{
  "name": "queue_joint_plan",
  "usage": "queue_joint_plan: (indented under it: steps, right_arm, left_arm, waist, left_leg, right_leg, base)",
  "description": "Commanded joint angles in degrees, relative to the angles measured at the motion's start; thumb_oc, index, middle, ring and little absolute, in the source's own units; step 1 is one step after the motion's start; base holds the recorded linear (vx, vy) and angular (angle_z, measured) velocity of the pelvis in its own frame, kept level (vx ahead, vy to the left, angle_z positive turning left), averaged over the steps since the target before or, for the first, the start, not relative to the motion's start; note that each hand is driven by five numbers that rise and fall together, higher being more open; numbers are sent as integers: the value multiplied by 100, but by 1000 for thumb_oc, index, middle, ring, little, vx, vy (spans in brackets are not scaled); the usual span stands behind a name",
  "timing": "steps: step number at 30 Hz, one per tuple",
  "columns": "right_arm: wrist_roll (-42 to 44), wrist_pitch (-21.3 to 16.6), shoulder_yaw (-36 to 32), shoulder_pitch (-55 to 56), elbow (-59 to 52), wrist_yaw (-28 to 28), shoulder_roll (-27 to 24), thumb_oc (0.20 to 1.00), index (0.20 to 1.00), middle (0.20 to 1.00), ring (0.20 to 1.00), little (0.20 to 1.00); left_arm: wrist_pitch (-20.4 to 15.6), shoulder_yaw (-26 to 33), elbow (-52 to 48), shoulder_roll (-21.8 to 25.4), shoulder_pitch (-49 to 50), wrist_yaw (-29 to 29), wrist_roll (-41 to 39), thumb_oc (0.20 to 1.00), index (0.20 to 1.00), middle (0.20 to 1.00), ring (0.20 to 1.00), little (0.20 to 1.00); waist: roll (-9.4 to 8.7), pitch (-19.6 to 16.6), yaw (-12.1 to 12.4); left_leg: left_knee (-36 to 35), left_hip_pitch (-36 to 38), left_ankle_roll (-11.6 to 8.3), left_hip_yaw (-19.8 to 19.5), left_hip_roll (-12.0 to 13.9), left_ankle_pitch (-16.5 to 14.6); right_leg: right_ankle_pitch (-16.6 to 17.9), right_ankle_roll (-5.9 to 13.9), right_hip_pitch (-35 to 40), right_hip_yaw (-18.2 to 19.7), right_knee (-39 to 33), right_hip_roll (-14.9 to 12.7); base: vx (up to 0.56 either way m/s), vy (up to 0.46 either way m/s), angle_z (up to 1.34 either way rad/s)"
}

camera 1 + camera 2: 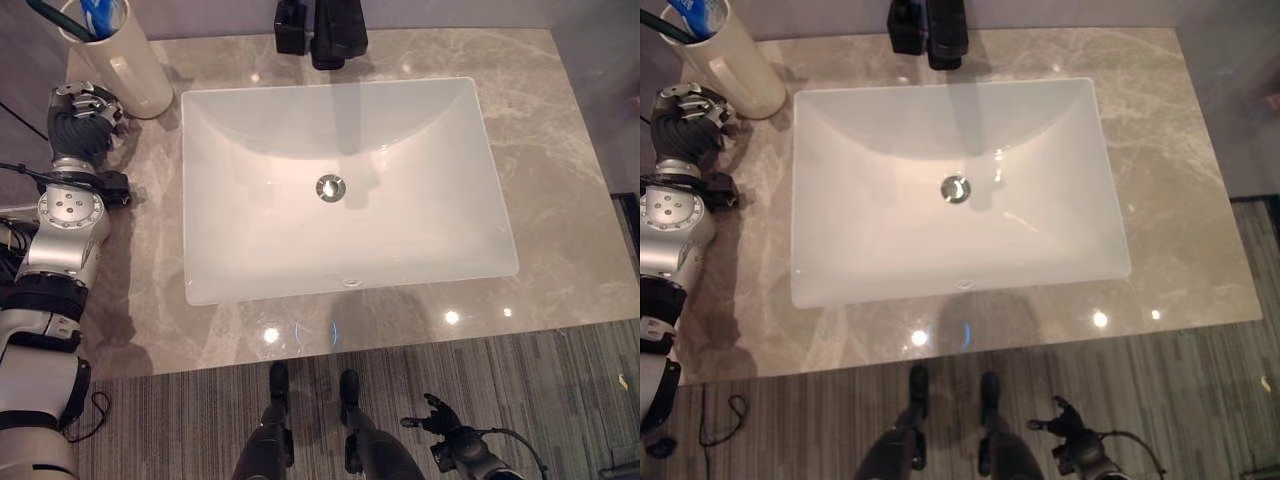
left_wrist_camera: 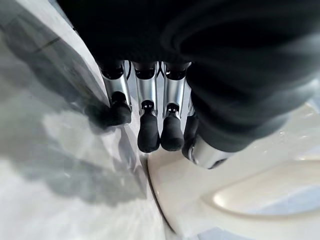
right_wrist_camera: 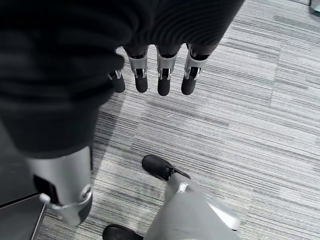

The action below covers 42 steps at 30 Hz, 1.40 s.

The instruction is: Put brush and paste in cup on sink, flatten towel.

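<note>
Count: 1 cream cup (image 1: 128, 62), 1 white rectangular sink basin (image 1: 345, 190), 1 dark faucet (image 1: 336, 32), 1 grey marbled countertop (image 1: 560, 200).

The cup stands upright on the countertop at the 10 o'clock corner of the basin, just beside its rim. It holds a blue-and-white toothpaste tube (image 1: 103, 14) and a dark green toothbrush handle (image 1: 60, 20); both are cut off by the frame edge, so their upper ends cannot be made out. The basin holds only its round metal drain (image 1: 330, 187) at centre. The faucet sits at 12 o'clock behind the basin, its top cut off.

The left hand (image 1: 85, 115) rests at the base of the cup, on its 7 o'clock side. Its wrist view shows the fingers (image 2: 148, 131) curled closed, tips beside the cup's lower wall, grasping nothing.

The right hand (image 1: 437, 415) hangs below the counter edge over striped grey flooring (image 3: 260, 100), at 5 o'clock. Its fingers are loosely spread and empty.
</note>
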Motion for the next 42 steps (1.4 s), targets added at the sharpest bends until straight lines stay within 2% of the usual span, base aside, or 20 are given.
queue_joint_plan:
  steps: [1,11,21,30,42]
  right_arm:
    - [160,-124,-29,70,-131,-21,-148,1000,1000,1000,1000,1000]
    - [215,-211,42,162,-295,-46,-175,1000,1000,1000,1000,1000]
    - [208,-315,120,549,-388,-19,-235,1000,1000,1000,1000,1000]
    - [274,-401,180,637,-784,-26,-306,1000,1000,1000,1000,1000]
    - [271,-417,213,731,-742,-39,-290,1000,1000,1000,1000,1000]
  left_arm:
    - [57,-114,600,-12,-349,69,210,200,200,200,200,200]
    - [103,-351,1088,-161,-770,180,486,200,200,200,200,200]
    - [220,-735,1993,-457,-1550,280,849,200,200,200,200,200]
    - [237,-892,2096,-665,-1836,423,912,200,200,200,200,200]
    - [229,-846,2193,-803,-1918,527,835,200,200,200,200,200]
  waist:
    - [2,156,-112]
    - [-58,165,-217]
    - [-97,106,-413]
    - [-166,108,-506]
    - [-206,102,-573]
  left_leg:
    - [15,347,-283,161,97,-202]
    - [15,278,-285,196,137,-196]
    - [15,235,-295,265,175,-214]
    - [15,201,-314,364,268,-219]
    - [15,184,-332,443,321,-209]
  right_leg:
    - [730,612,-181,-9,-14,-402]
    - [781,617,-303,86,-14,-361]
    - [842,635,-423,180,-14,-318]
    - [879,626,-532,303,-14,-211]
    - [904,609,-611,397,-14,-146]
  base:
    - [0,0,0]
    - [-2,-1,-2]
    - [-3,8,-8]
    - [-2,-14,-4]
    - [3,-16,-6]
